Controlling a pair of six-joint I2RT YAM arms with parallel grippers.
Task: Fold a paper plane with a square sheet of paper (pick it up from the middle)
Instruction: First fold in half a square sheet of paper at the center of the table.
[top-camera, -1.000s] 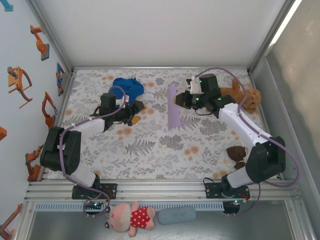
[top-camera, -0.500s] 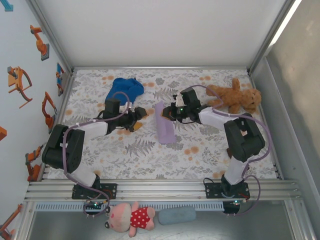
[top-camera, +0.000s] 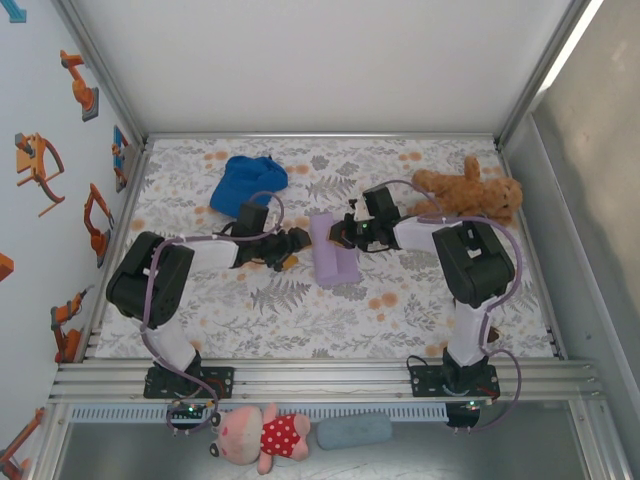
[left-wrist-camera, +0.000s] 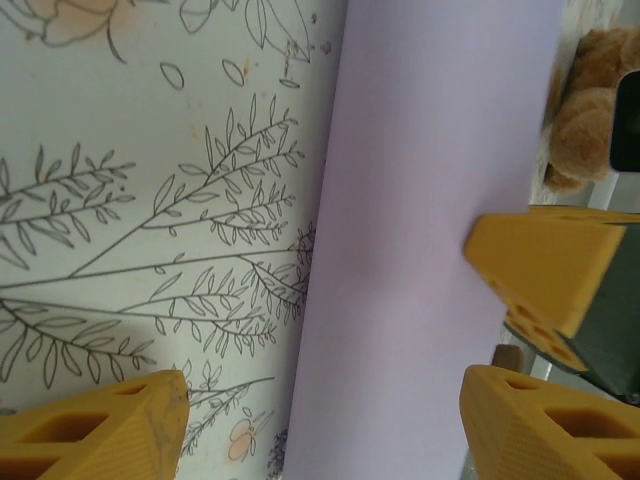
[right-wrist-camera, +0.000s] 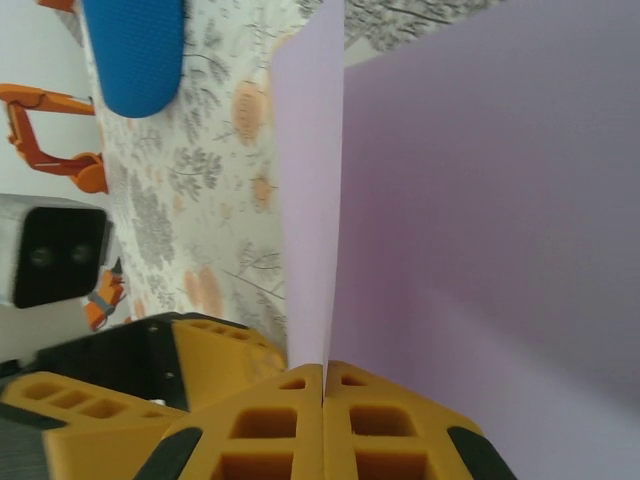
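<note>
Lavender square sheet of paper (top-camera: 335, 262) folded double, pinched by right fingers (right-wrist-camera: 262, 440).

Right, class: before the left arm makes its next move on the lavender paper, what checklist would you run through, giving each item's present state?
1. Right gripper shut on the lavender paper's edge: ok.
2. Left gripper open, with the paper's long edge just beyond its jaws: ok.
3. Paper doubled over, two layers showing: ok.
4. The layers' edges lined up: cannot tell.
5. Blue cap and brown teddy bear apart from the paper: ok.
</note>
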